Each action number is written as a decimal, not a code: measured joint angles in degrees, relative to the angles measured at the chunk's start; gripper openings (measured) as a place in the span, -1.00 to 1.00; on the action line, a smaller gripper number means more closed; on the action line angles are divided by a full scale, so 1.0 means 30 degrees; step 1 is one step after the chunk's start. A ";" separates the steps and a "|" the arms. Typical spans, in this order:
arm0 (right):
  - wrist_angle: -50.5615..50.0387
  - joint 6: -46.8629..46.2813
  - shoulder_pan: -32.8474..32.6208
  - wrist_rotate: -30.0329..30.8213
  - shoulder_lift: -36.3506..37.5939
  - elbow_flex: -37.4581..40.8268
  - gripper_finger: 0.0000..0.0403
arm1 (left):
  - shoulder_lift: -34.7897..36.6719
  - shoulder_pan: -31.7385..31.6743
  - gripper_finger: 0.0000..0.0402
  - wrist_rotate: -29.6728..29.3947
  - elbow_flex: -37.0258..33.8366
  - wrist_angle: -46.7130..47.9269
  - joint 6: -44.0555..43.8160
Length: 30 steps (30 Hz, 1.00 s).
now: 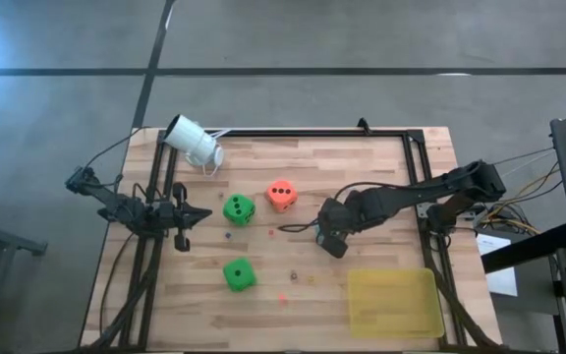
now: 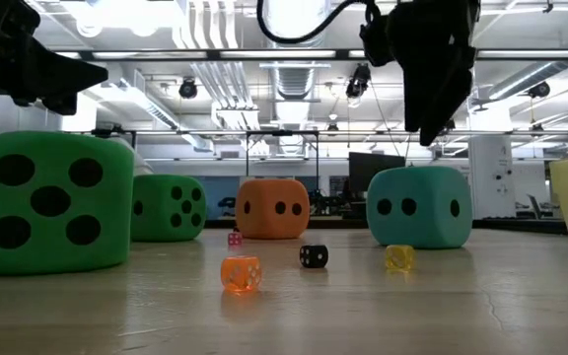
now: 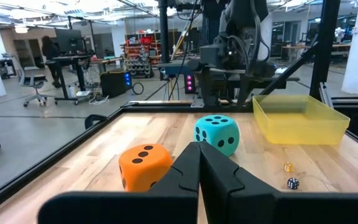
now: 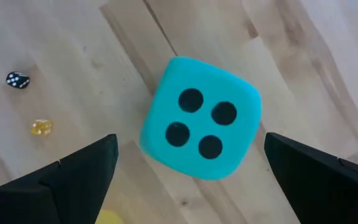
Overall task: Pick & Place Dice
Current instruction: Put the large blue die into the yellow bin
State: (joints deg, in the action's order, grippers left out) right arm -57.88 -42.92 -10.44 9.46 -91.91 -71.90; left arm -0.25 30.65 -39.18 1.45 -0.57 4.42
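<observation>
Yellow tray (image 1: 394, 301) lies near right. Right gripper (image 4: 191, 171) hovers over the teal die (image 4: 199, 118), fingers spread wide, holding nothing. Left gripper (image 3: 199, 163) waits at left, closed, empty. Green dice (image 1: 239, 208) (image 1: 239, 274) and orange-red die (image 1: 281, 195) sit mid-table.

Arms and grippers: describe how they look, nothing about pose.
Both arms are dark, nearly black, jointed links with thin cables trailing off the table's sides. The left gripper has two matte black, blocky fingers with angular, wedge-shaped tips. The right gripper has similar black, flat-faced fingers. No markings show.
</observation>
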 joint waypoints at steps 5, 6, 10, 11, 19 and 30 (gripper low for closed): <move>0.0587 -0.0093 0.0000 -0.0134 -0.0031 0.0534 0.99 | 0.0000 0.0000 -0.97 0.0000 -0.0004 -0.0003 -0.0004; 0.0478 -0.0093 0.0000 -0.0170 -0.0065 0.0621 0.99 | 0.0000 -0.0005 -0.97 0.0000 -0.0007 -0.0002 -0.0004; 0.0571 -0.0123 -0.0002 -0.0178 -0.0242 0.0642 0.99 | 0.0000 0.0000 -0.97 0.0000 0.0000 -0.0004 -0.0004; 0.0688 -0.0123 0.0000 -0.0170 -0.0250 0.0642 0.99 | 0.0000 0.0000 -0.97 0.0000 -0.0007 -0.0002 -0.0004; 0.0827 -0.0152 0.0237 -0.0119 -0.0334 0.0693 0.99 | 0.0000 0.0000 -0.97 0.0000 -0.0007 -0.0003 0.0003; 0.1110 -0.0209 0.0539 -0.0185 -0.0366 0.1150 0.99 | 0.0000 0.0000 -0.97 0.0000 -0.0003 -0.0004 0.0003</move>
State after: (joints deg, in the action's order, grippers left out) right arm -54.55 -43.55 -8.82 8.91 -93.01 -68.45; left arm -0.25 30.65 -39.18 1.44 -0.58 4.43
